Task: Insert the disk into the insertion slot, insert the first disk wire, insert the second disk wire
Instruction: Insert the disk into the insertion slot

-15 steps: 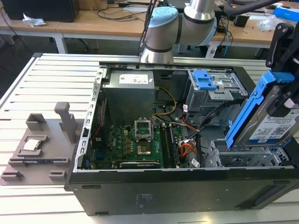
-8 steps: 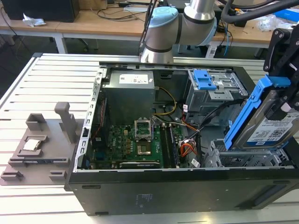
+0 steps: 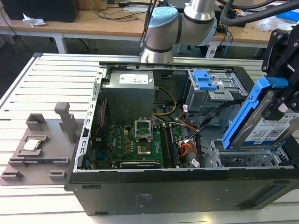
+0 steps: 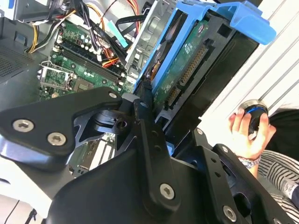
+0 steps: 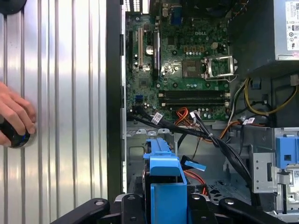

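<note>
Disk (image 3: 266, 123) aslant, long axis steep

Plastic disk bracket (image 3: 245, 114), perforated metal insertion slot (image 3: 252, 161), shiny metal table (image 3: 46, 79)

You have the computer case (image 3: 163, 191) lying open on the slatted table (image 3: 46, 79), with a fixture tray (image 3: 37, 149) beside it at the exterior view's left. Inside, the motherboard (image 3: 135, 144) sits in the middle, the power supply (image 3: 128, 86) behind it. At the exterior view's right the disk (image 3: 266, 123) hangs tilted over the insertion slot (image 3: 243, 158) — the taller cage (image 3: 210, 91) stands behind both.
</note>
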`<state>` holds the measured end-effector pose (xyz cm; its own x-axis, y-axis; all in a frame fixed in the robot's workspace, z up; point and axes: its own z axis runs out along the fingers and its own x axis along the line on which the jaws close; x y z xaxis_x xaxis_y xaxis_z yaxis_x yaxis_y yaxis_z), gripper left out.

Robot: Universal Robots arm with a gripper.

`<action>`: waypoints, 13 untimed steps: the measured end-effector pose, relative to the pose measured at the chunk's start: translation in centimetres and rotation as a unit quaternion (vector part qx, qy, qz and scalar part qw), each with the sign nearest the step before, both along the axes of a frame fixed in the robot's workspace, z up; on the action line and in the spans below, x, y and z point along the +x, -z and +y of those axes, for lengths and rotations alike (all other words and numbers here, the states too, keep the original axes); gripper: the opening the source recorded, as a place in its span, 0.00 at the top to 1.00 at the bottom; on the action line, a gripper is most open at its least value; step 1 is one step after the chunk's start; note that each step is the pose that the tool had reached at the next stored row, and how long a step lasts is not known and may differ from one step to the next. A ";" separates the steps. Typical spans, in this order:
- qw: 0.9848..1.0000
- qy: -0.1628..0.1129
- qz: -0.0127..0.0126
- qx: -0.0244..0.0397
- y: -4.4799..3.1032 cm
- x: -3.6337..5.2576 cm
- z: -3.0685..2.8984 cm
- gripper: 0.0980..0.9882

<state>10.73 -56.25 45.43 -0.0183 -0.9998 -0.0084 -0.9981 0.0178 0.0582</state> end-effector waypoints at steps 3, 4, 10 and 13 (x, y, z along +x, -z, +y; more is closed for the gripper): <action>1.000 0.000 0.019 0.000 0.13 0.26 0.04 0.70; 1.000 0.000 0.019 0.000 0.19 0.34 0.10 0.70; 1.000 0.000 0.022 0.000 0.95 1.10 0.64 0.70; 1.000 -0.001 0.023 0.000 1.32 1.21 0.70 0.70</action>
<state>11.94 -55.55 44.11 -0.0161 -0.9998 -0.0082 -0.9945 0.0152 0.1040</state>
